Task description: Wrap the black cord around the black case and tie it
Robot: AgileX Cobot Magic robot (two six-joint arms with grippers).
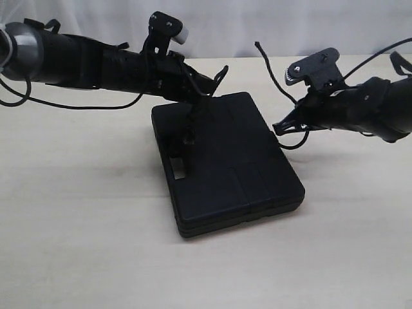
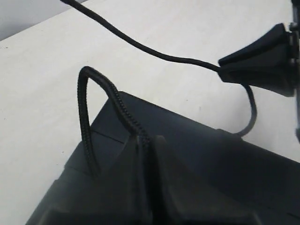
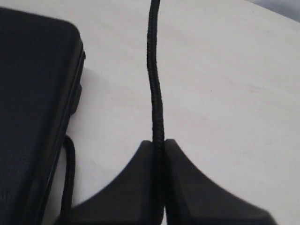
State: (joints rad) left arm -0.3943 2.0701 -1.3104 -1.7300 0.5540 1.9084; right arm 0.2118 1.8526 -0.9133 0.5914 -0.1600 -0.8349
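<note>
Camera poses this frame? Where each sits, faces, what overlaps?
Exterior: off the arms, angled down at the black case on the table; both arms show.
Left wrist: on left arm, facing past the left gripper, pinching the black cord over the case.
Right wrist: past the right gripper, pinching cord beside the case.
Shared: all three show case and cord.

Uniform matte black case point(image 1: 238, 161); black cord point(image 3: 156, 93) with braided weave; pale beige table point(image 1: 77, 225).

the black case point(image 1: 238, 161) lies flat in the middle of the worktop point(image 1: 77, 225). the left gripper point(image 2: 147, 138) is over its far left part, the right gripper point(image 3: 159, 143) just beside its right side; the black cord point(image 3: 154, 70) sits in both.
</note>
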